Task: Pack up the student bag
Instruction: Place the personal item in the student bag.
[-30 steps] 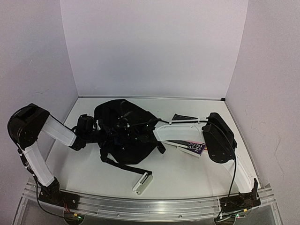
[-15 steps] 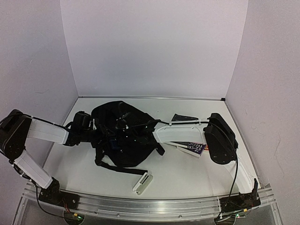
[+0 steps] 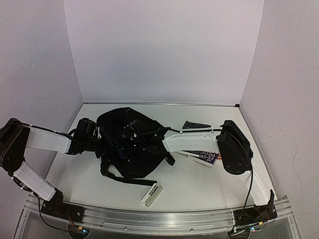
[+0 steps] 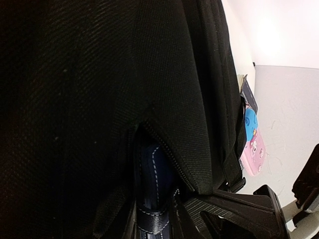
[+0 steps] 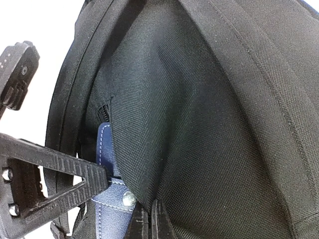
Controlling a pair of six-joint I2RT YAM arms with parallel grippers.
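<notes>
The student bag [image 3: 130, 147], a large black soft backpack, lies at the table's middle and fills both wrist views. My left gripper [image 3: 107, 141] reaches into its left side. In the left wrist view the jaws [image 4: 154, 219] are shut on a navy wallet [image 4: 149, 174] with white stitching, whose far end sits in a zip opening [image 4: 164, 149]. My right gripper [image 5: 150, 224] comes in from the right, shut on the edge of the bag's fabric [image 5: 199, 124] beside that opening. The right wrist view also shows the wallet [image 5: 105, 199], its snap stud, and a left finger [image 5: 55, 174].
A booklet with white lettering on a purple band [image 3: 205, 157] lies under the right arm, and a dark triangular item [image 3: 194, 124] behind it. A white oblong object [image 3: 152, 194] rests near the front edge. The bag's straps [image 3: 127, 178] trail toward the front. A pink and blue item [image 4: 251, 147] shows past the bag.
My left arm has dropped and stretched out low, its elbow swinging left. The bag has shifted slightly to the left. The right arm has barely moved.
</notes>
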